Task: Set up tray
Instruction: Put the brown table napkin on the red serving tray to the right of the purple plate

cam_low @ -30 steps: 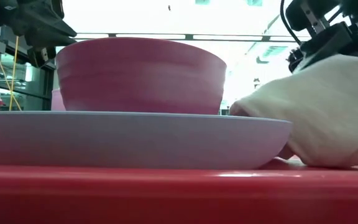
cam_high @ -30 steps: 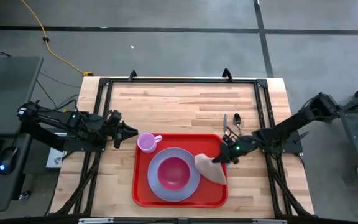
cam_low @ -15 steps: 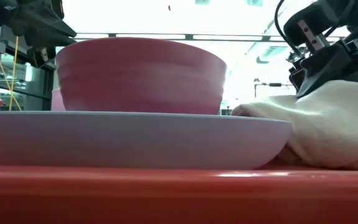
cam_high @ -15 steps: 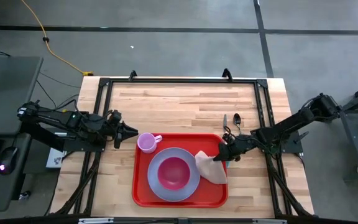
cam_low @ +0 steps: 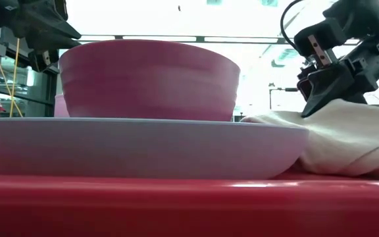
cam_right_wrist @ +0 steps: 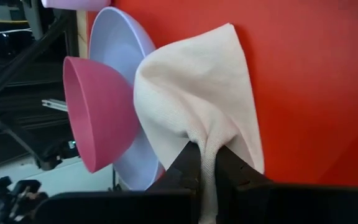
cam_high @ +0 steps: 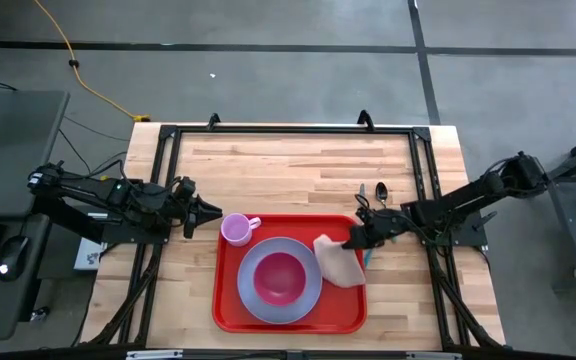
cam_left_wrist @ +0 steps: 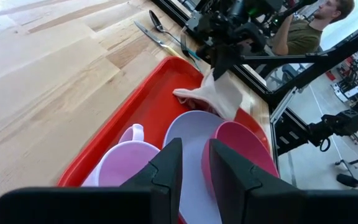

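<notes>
The red tray (cam_high: pixel 343 312) lies near the table's near edge. On it stands a lavender plate (cam_high: pixel 251 296) with a pink bowl (cam_high: pixel 279 278) on it. A lilac cup (cam_high: pixel 235 229) sits on the tray's far left corner. A tan napkin (cam_high: pixel 338 264) lies on the tray's right part, its left edge at the plate's rim. My right gripper (cam_high: pixel 354 240) is at the napkin's far end, shut on it. My left gripper (cam_high: pixel 211 211) hovers left of the cup, slightly open and holding nothing. My right gripper pinches a bunched fold at the napkin's far right end (cam_right_wrist: pixel 207 148) between its two fingers (cam_right_wrist: pixel 188 163). The fingers slant down from the table's right side. The pinched end is raised a little, and the rest of the napkin (cam_low: pixel 347 141) lies slack on the tray.
A knife, a spoon and a fork (cam_high: pixel 370 196) lie on the wooden table just beyond the tray's far right corner, close to my right gripper. A black frame (cam_high: pixel 288 130) runs around the table. A person (cam_left_wrist: pixel 303 31) stands beyond the right edge.
My right gripper has moved toward the table's far edge and slightly down, staying shut on the napkin. The napkin's held end has come along and sunk lower, so the cloth now sits closer to the tray's far edge. My left arm has kept still.
</notes>
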Robot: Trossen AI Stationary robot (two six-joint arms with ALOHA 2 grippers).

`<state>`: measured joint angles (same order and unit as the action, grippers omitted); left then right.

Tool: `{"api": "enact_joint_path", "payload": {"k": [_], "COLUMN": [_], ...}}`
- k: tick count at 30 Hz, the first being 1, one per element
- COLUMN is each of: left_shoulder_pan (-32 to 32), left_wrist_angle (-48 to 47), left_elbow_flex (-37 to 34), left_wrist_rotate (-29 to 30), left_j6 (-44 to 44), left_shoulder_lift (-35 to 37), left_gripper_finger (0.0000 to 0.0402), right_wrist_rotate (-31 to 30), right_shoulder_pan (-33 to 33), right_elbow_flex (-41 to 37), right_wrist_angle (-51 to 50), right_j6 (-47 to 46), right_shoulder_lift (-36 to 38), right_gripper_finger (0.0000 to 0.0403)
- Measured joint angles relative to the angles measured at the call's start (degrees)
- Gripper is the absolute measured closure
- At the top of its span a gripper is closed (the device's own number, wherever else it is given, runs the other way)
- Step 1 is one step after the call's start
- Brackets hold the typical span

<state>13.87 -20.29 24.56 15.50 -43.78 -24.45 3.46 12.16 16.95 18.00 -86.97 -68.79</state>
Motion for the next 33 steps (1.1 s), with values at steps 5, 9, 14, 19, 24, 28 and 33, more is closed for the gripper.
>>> {"api": "enact_joint_path", "payload": {"k": [5,9,14,19,24,28,33], "left_shoulder_pan": [0.01,0.01,0.01,0.0,0.0,0.02,0.01], "left_wrist_angle": [0.0,0.0,0.02,0.02,0.02,0.02,0.02], "left_elbow_flex": [0.0,0.0,0.0,0.0,0.0,0.0,0.0], "left_wrist_rotate": [0.01,0.0,0.01,0.01,0.03,0.05,0.07], "left_j6": [-0.05,-0.23,-0.48,-0.67,-1.08,-1.08,-1.08], "left_shoulder_lift": [0.0,0.0,0.0,0.0,-0.01,-0.02,-0.04], "left_gripper_finger": [0.0291,0.0291,0.0291,0.0291,0.0291,0.0291,0.0291], "right_wrist_rotate": [-0.05,-0.09,-0.07,-0.1,0.11,0.26,-1.15], "right_shoulder_pan": [-1.49,-2.6,-3.67,-3.95,-3.35,-1.72,0.38], "right_elbow_flex": [0.0,0.0,0.01,0.57,6.38,11.56,12.79], "right_wrist_angle": [-1.97,-2.63,-3.09,-6.26,-18.13,-28.21,-29.33], "right_j6": [3.59,6.29,9.29,12.9,18.93,23.2,24.03], "right_shoulder_lift": [0.0,0.0,0.8,3.27,4.01,3.14,2.22], "right_gripper_finger": [0.0403,0.0403,0.0403,0.0403,0.0403,0.0403,0.0403]}}
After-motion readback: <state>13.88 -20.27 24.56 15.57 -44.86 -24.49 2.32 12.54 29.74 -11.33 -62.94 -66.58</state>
